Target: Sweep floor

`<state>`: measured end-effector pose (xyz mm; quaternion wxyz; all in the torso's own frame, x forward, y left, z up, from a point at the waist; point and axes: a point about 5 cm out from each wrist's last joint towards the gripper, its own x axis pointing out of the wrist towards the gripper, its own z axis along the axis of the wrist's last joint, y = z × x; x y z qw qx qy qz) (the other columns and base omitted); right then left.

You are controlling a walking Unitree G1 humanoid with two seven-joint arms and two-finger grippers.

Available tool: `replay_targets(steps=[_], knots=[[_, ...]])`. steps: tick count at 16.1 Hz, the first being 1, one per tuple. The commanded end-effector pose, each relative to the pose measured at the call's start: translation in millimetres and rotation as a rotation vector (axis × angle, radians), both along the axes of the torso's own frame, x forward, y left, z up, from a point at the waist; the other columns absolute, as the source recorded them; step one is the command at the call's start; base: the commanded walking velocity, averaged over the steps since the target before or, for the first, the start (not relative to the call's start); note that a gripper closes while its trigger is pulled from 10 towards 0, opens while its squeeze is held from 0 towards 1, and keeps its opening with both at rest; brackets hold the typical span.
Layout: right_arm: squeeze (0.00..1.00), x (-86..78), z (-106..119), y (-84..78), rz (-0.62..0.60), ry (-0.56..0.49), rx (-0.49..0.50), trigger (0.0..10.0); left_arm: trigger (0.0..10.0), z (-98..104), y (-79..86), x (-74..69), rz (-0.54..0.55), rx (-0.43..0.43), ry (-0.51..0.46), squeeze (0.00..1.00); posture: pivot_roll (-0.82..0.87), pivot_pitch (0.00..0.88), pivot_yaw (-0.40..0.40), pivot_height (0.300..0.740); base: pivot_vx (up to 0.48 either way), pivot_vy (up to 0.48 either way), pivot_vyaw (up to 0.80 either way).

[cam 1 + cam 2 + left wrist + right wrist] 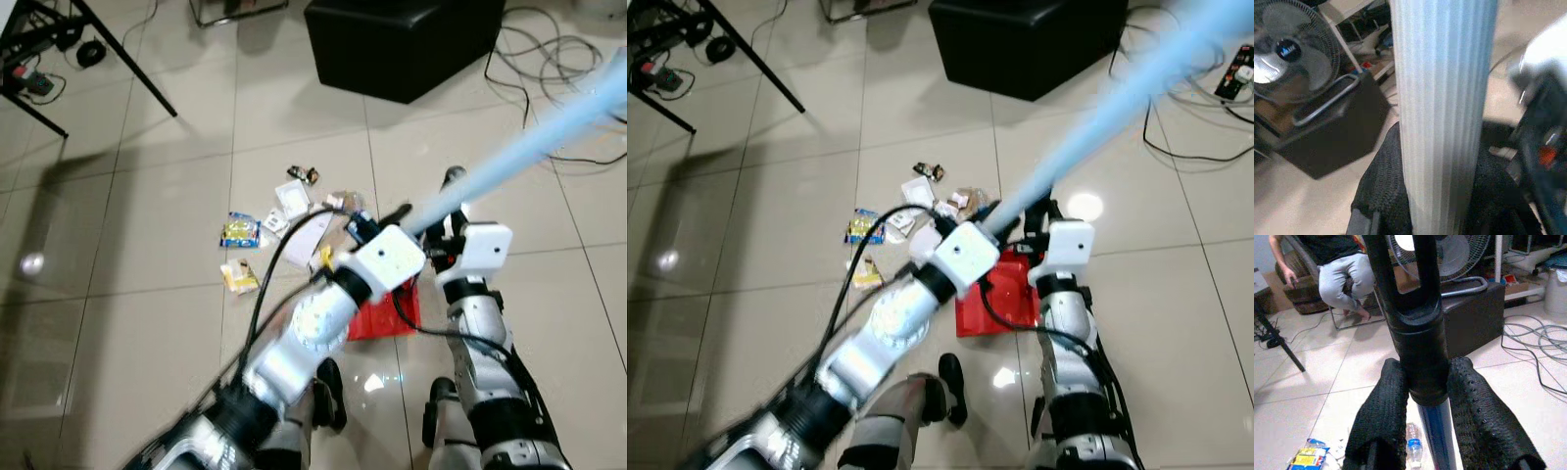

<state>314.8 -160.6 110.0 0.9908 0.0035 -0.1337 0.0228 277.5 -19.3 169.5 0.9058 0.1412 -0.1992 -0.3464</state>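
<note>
Two grippers are at work on two tools. The left gripper (364, 231) is closed around a pale blue broom handle (534, 137) that slants up and away to the robot's right; in the left wrist view its black fingers (1382, 186) press on both sides of the ribbed shaft. The right gripper (1422, 396) clamps the black grip of a dustpan handle (1418, 347), and the red dustpan (997, 299) rests on the floor just in front of the robot's feet.

Several bits of litter (279, 225) lie bunched on the tiles just beyond the pan: a yellow and blue wrapper (240, 231), a smaller yellow packet (238, 277), white scraps and a small plastic bottle (1413, 443). The step in hand looks like the gathering stroke, with the rubbish already in a loose heap but not yet in the pan. The next move probably calls for drawing the broom head, which is hidden behind the left arm, through the heap toward the pan's lip while the pan is kept flat.

Glossy beige floor tiles (147, 294) throw back lamp glare. A black box-shaped ottoman (402, 44) stands farther off, grey cables (549, 59) coil beside it, a fan (1290, 49) stands behind it, and a person (1337, 269) sits in a chair.
</note>
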Motion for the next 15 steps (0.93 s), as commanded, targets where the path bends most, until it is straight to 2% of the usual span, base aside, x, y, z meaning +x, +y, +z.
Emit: replay_targets(steps=[1,4,6,7,9,10,11,12,13,14,15], knots=[[0.00,-7.8,-26.8,14.9,0.033,0.130,0.045,10.0,10.0,23.1,-10.4,-13.5,-0.083,-0.047,-0.073,0.00,0.08,0.361,0.285,0.740,0.000,0.000,0.00],[0.00,-6.2,-24.9,19.2,0.041,0.130,0.050,10.0,10.0,33.5,-8.7,-17.6,-0.100,-0.121,-0.001,0.00,0.08,0.354,0.285,0.740,0.000,0.000,0.00],[0.00,-5.3,-24.3,19.9,0.043,0.130,0.053,10.0,10.0,56.7,0.7,-11.7,-0.098,-0.166,0.005,0.00,0.09,0.348,0.286,0.740,0.000,0.000,0.00],[0.00,-5.2,-25.0,18.9,0.042,0.133,0.054,10.0,10.0,80.0,11.6,-1.7,-0.066,-0.196,-0.036,0.00,0.09,0.344,0.286,0.740,0.000,0.000,0.00],[0.00,-5.2,-25.7,17.5,0.039,0.135,0.054,10.0,10.0,107.9,25.8,9.8,-0.005,-0.217,-0.114,0.00,0.09,0.338,0.288,0.740,0.000,0.000,0.00],[0.00,-5.0,-25.7,16.9,0.036,0.136,0.054,10.0,10.0,138.3,43.7,21.1,0.080,-0.228,-0.209,0.00,0.09,0.335,0.289,0.740,0.000,0.000,0.00],[0.00,-5.1,-25.8,17.0,0.035,0.137,0.055,10.0,10.0,155.6,56.3,27.7,0.142,-0.233,-0.266,0.00,0.09,0.330,0.288,0.740,0.000,0.000,0.00],[0.00,-5.5,-26.5,17.8,0.035,0.140,0.056,10.0,10.0,180.2,76.6,35.3,0.241,-0.261,-0.351,0.00,0.08,0.330,0.289,0.740,0.000,0.000,0.00],[0.00,-5.6,-26.8,18.0,0.035,0.141,0.056,10.0,10.0,188.3,83.4,37.0,0.275,-0.272,-0.382,0.00,0.08,0.330,0.289,0.740,0.000,0.000,0.00],[0.00,-6.7,-28.2,19.0,0.037,0.146,0.057,10.0,10.0,209.5,100.4,39.9,0.363,-0.307,-0.456,0.00,0.09,0.329,0.290,0.740,0.000,0.000,0.00],[0.00,-7.3,-29.2,19.7,0.038,0.151,0.058,10.0,10.0,218.9,107.7,41.4,0.409,-0.312,-0.503,0.00,0.08,0.332,0.292,0.740,0.000,0.000,0.00]])
